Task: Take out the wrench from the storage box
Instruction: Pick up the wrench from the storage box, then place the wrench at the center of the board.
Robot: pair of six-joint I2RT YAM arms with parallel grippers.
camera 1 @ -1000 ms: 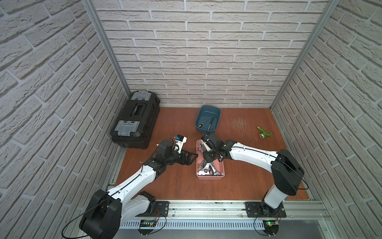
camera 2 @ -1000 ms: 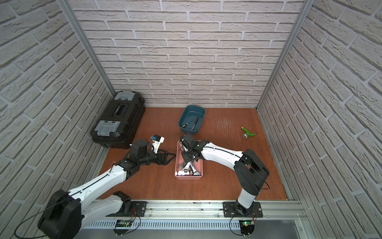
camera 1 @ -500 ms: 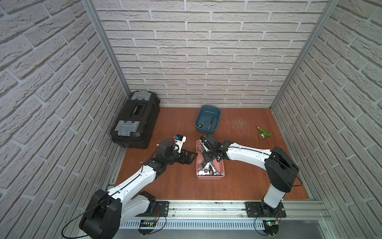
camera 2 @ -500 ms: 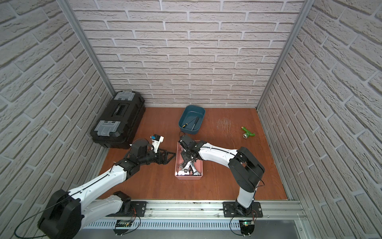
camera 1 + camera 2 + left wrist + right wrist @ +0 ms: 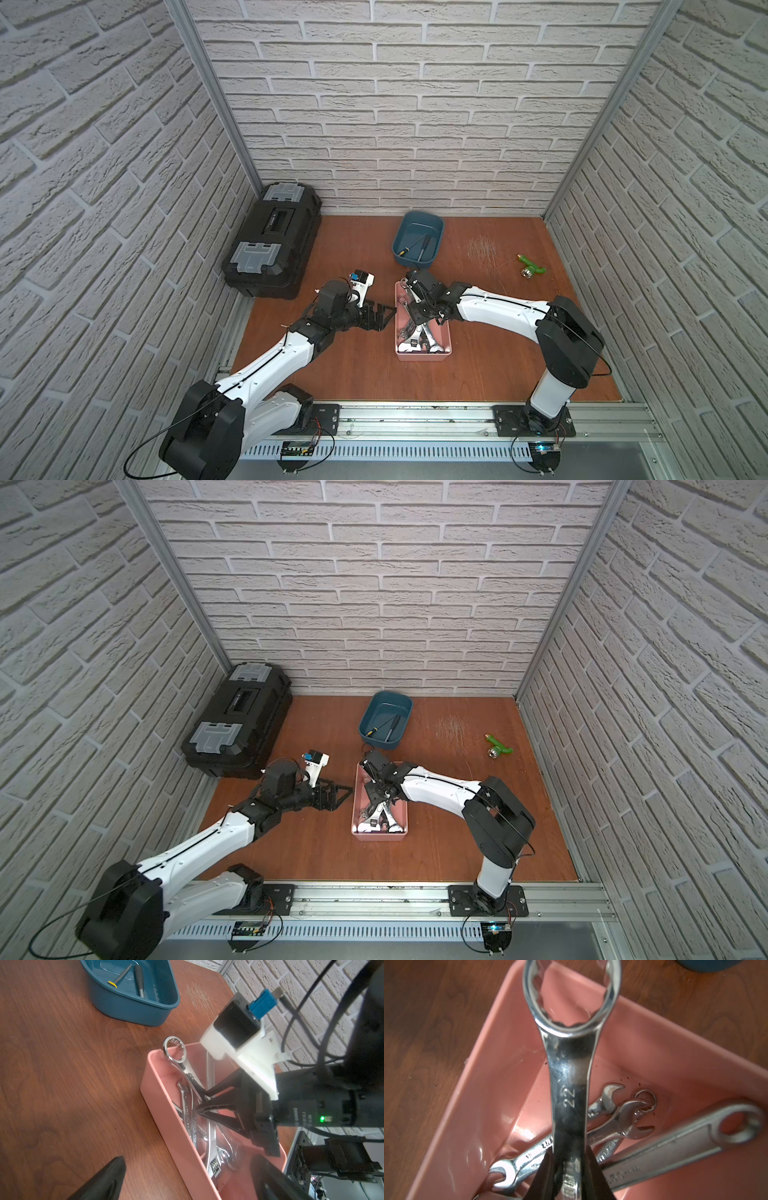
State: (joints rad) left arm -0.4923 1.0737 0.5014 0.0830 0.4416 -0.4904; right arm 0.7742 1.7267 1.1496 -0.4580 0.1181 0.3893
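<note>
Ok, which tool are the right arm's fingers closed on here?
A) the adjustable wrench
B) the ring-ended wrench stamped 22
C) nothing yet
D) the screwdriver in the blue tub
B: in the right wrist view the fingers press on both sides of the shank of the wrench stamped 22, over the storage box.

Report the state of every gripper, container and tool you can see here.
Right gripper: shut on the large wrench.
Left gripper: open, empty, beside the storage box.
Large wrench: gripped at the shank, ring end raised above the box's rim.
Storage box: open-topped, wrenches inside.
Other wrenches: lying loose in the box.
Blue tub: open, two tools inside.
Black toolbox: closed.
</note>
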